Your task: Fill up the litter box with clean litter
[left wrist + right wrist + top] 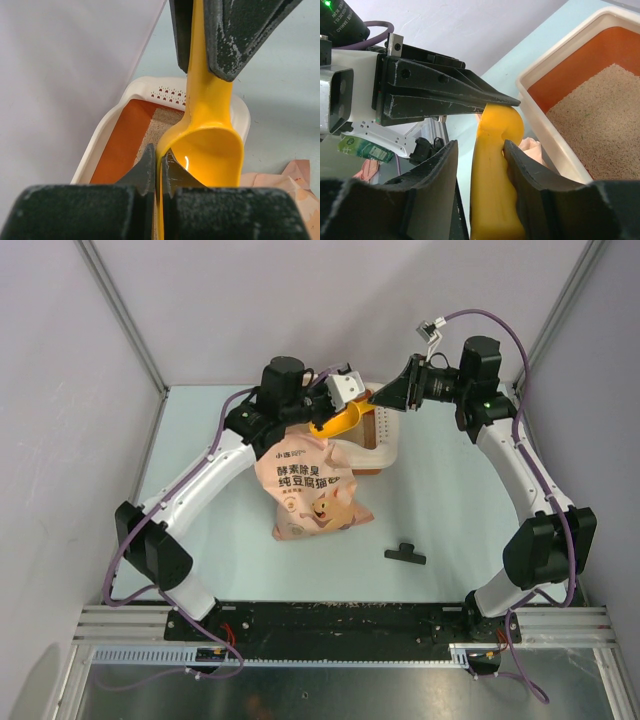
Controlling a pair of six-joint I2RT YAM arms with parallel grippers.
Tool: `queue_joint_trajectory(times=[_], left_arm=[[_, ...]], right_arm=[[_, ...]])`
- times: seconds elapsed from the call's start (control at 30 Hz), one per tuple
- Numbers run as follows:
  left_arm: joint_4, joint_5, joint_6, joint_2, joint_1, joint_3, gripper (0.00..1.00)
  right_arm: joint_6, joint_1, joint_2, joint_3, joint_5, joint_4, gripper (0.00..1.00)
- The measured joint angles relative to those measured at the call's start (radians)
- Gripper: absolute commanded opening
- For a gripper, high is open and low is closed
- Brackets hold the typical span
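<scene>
The cream-white litter box (pixel 392 445) stands behind the pink bag (pixel 310 490); its orange-brown inner wall (pixel 120 140) and pale beige litter (pixel 600 125) show in both wrist views. A yellow-orange scoop (pixel 340 422) hangs between the two arms, high above the box. My left gripper (pixel 159 160) is shut on the side wall of the scoop's bowl (pixel 212 150), which looks empty. My right gripper (pixel 480 145) straddles the scoop's handle (pixel 495 185): the right finger touches it, the left finger (pixel 437 170) stands off with a gap.
The pink printed bag lies crumpled just in front of the box, under the scoop. A small black clip (pixel 405 554) lies on the table at the front right. Grey walls close in the back and both sides.
</scene>
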State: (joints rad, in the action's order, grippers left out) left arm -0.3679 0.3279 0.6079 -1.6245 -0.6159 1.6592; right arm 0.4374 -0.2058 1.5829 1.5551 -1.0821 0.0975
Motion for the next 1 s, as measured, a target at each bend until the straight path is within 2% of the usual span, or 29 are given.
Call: queue_joint_trajectory(times=[0.17,0.23,0.33,0.5,0.63,0.67,0.73,0.83,0.9,0.93,1.0], left_arm=[[0.014,0.000,-0.031,-0.006,0.003,0.000,0.00],[0.017,0.000,-0.037,-0.006,0.004,0.000,0.00],[0.023,0.001,-0.051,-0.010,0.005,0.000,0.00],[0.036,0.009,-0.060,-0.016,0.008,0.000,0.00],[0.043,0.009,-0.060,-0.019,0.008,0.000,0.00],[0.043,0.009,-0.060,-0.021,0.008,0.000,0.00],[0.045,0.009,-0.060,-0.024,0.009,0.000,0.00],[0.048,0.008,-0.057,-0.025,0.010,0.000,0.00],[0.045,0.008,-0.055,-0.027,0.010,0.000,0.26],[0.046,0.006,-0.051,-0.029,0.010,0.000,0.49],[0.052,-0.002,-0.046,-0.030,0.012,0.000,0.68]], right_arm=[[0.012,0.001,0.000,-0.003,0.001,-0.024,0.48],[0.019,0.001,0.001,-0.003,0.001,-0.033,0.55],[0.028,0.001,0.001,-0.003,0.001,-0.044,0.57],[0.034,0.006,0.004,-0.003,0.007,-0.047,0.43],[0.037,0.010,0.013,-0.003,0.013,-0.051,0.45],[0.037,0.010,0.013,-0.003,0.013,-0.050,0.43],[0.032,0.010,0.014,-0.003,0.016,-0.048,0.30],[0.023,0.012,0.018,-0.003,0.024,-0.039,0.01],[0.019,0.013,0.021,-0.003,0.028,-0.032,0.00],[0.020,0.014,0.023,-0.003,0.027,-0.031,0.00],[0.018,0.018,0.025,-0.003,0.018,-0.024,0.00]])
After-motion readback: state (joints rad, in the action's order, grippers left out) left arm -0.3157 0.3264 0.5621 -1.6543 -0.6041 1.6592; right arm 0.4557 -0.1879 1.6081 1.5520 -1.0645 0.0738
